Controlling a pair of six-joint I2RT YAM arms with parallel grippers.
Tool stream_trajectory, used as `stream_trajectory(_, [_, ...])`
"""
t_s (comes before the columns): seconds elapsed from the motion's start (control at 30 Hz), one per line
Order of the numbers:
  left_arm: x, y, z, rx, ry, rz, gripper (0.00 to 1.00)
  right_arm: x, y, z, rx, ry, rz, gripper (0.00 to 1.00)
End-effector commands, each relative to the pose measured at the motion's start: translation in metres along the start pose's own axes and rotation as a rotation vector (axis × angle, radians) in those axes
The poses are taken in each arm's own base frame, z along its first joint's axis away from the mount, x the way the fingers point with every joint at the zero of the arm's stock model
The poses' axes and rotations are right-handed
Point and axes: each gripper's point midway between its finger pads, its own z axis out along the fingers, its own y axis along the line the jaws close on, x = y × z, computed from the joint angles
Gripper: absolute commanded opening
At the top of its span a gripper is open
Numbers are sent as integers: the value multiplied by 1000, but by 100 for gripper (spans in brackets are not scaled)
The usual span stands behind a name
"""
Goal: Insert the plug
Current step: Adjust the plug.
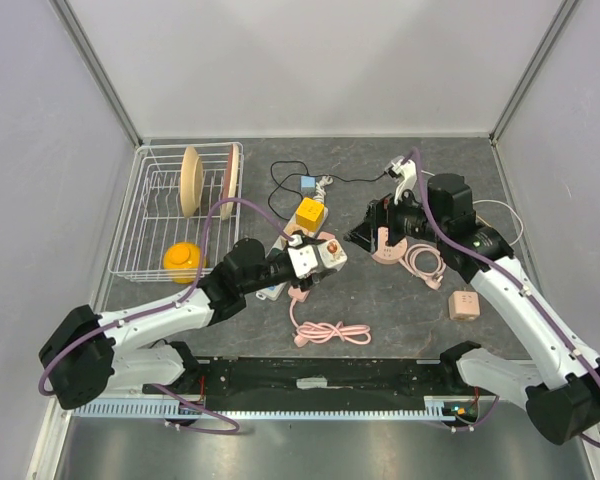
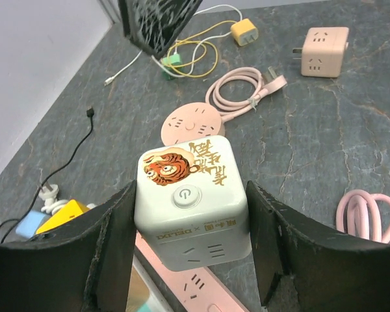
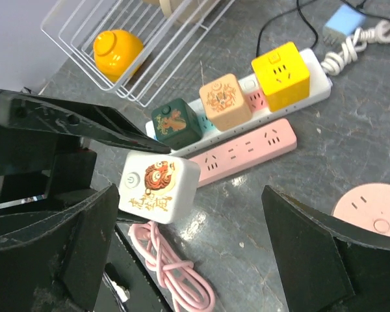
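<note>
My left gripper [image 2: 190, 227] is about half open and clamps the white cube plug [image 2: 188, 195] by its two sides, over the end of the pink strip [image 3: 244, 151]. My right gripper [image 3: 190, 214] stands wide open beside the plug and holds nothing.

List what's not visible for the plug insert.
- White cube underside, any pins: faces away in both wrist views; too small from the top view.
- Pink strip below it: left wrist view, covered by the cube and cut by the bottom edge.
- Round pink socket: right wrist view, cut by the right edge.
</note>
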Motion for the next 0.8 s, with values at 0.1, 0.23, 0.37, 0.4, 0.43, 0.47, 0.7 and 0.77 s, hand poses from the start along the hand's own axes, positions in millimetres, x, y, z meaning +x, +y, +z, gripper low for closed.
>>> stream_trajectory(0.1, [-47,2,8,50,-170,160,19,6,-11,-3,93,75,29,98])
stream_trajectory(0.23, [-48,1,13,64,-172,156,18,10,-1,1,68,93,29,98])
stream_trajectory(0.37, [-48,-2,17,81,-173,146,18,15,4,8,85,108,45,98])
stream_trajectory(0.4, [-48,-1,18,79,-171,145,17,15,6,10,88,107,63,98])
stream_trajectory(0.43, [-49,0,19,73,-173,148,17,17,7,13,92,116,71,98])
stream_trajectory(0.47, [-48,-1,21,75,-171,147,17,16,8,14,103,115,79,98])
stream_trajectory(0.7, [-49,-3,25,79,-178,132,17,32,12,34,204,153,142,98])
stream_trajectory(0.77, [-49,-4,25,82,-179,132,17,38,11,39,236,162,169,98])
